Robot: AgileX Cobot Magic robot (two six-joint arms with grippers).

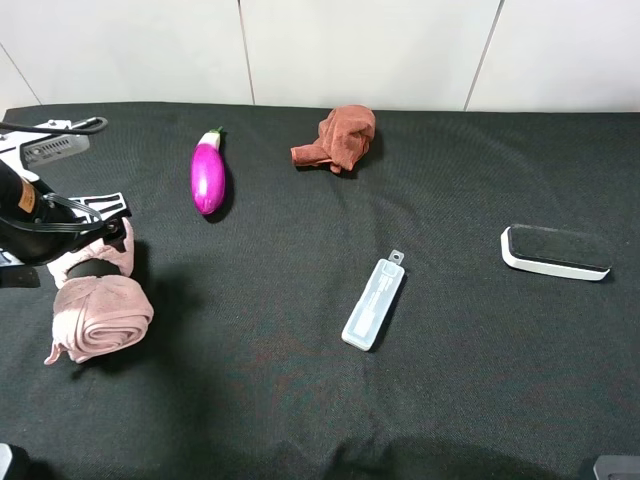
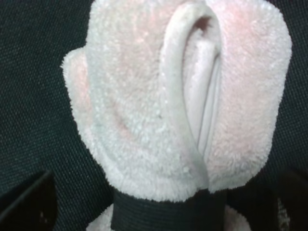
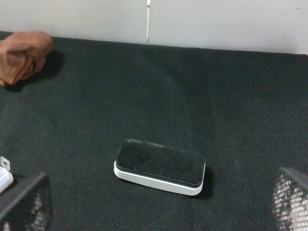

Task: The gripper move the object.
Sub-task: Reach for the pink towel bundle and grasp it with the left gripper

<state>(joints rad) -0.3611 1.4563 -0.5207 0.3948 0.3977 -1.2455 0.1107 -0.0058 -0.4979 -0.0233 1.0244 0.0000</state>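
What I judge could go wrong is closing on too little. The towel [image 1: 100,315] is soft and rolled, so if my left hand [image 2: 166,192] pinches only the outer fleece, the roll may sag, slip out of its black band [image 2: 168,214], or drag on the worktop [image 1: 300,400] instead of lifting. Closing off-centre could also shove it aside.

My left hand is spread wide and grips nothing. In its wrist view both fingers stand clear of the fleece, one on either side. The towel lies at the left side of the worktop in the high view, with its banded end between my fingers and the fat roll reaching out beyond them.

My right hand [image 3: 161,192] is also wide open and empty, near a black block [image 3: 160,166].
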